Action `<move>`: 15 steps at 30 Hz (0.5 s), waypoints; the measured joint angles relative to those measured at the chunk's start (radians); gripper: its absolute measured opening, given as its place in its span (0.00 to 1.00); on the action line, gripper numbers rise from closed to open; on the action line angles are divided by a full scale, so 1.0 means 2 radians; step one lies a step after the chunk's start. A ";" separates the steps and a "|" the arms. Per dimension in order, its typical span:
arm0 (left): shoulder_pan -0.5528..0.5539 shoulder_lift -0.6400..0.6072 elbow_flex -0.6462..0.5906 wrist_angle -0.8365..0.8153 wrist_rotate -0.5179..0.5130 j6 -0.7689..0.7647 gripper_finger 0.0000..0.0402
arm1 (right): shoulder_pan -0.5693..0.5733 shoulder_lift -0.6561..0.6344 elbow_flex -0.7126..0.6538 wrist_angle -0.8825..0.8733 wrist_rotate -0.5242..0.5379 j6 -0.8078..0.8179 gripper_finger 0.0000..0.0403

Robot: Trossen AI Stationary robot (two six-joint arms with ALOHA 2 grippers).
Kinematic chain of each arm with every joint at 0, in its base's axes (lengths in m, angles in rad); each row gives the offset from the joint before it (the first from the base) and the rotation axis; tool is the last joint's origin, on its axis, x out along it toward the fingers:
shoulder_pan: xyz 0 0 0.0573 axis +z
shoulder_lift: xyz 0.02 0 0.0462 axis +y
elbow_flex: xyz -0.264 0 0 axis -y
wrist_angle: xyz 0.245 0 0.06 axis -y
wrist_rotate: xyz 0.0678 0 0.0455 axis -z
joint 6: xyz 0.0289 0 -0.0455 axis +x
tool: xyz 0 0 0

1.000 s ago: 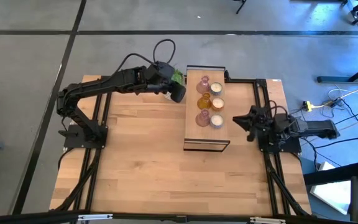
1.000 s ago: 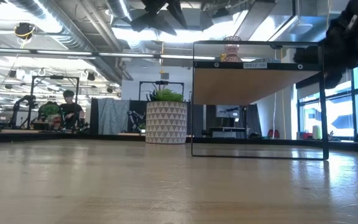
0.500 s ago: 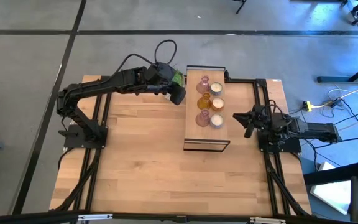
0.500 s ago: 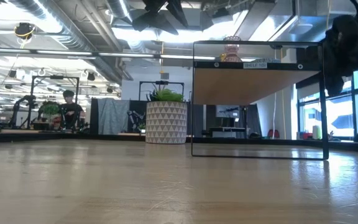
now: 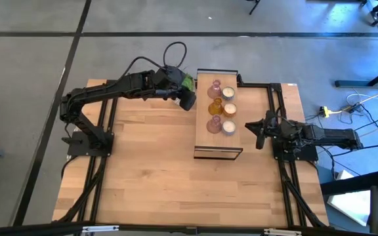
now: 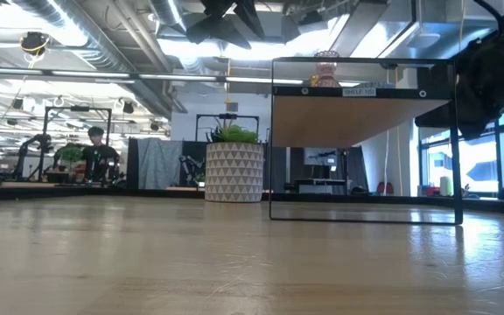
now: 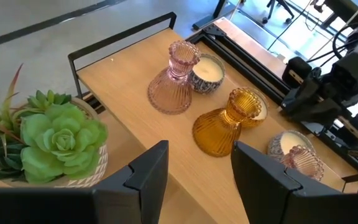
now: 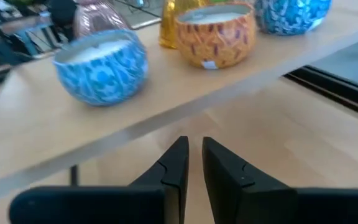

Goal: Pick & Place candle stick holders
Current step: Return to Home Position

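Left gripper (image 7: 199, 149) open, empty; right gripper (image 8: 194, 144) closed to a narrow slit, empty. Brownish-pink holder (image 7: 303, 160), lower right, is partly hidden behind the left gripper's finger (image 7: 278, 193).

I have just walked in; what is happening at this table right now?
Nothing is being held at the moment. The pink holder, amber holder and brownish-pink holder stand in a row on the wooden stand, each next to one of three round candles. The left gripper hovers open beside the succulent, left of the stand. The right gripper, fingers nearly together and empty, sits to the stand's right.
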 joint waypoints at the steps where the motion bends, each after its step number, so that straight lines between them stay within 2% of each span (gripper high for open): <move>1: 0.000 0.000 0.000 0.000 0.000 0.000 0.43 | 0.000 0.004 0.000 0.000 0.006 -0.003 0.12; 5: 0.000 0.000 0.000 0.000 0.001 0.000 0.43 | 0.000 0.026 0.000 0.001 0.026 -0.013 0.12; 15: 0.000 0.000 0.000 0.000 0.000 0.000 0.43 | 0.000 0.110 0.000 0.001 0.033 0.011 0.12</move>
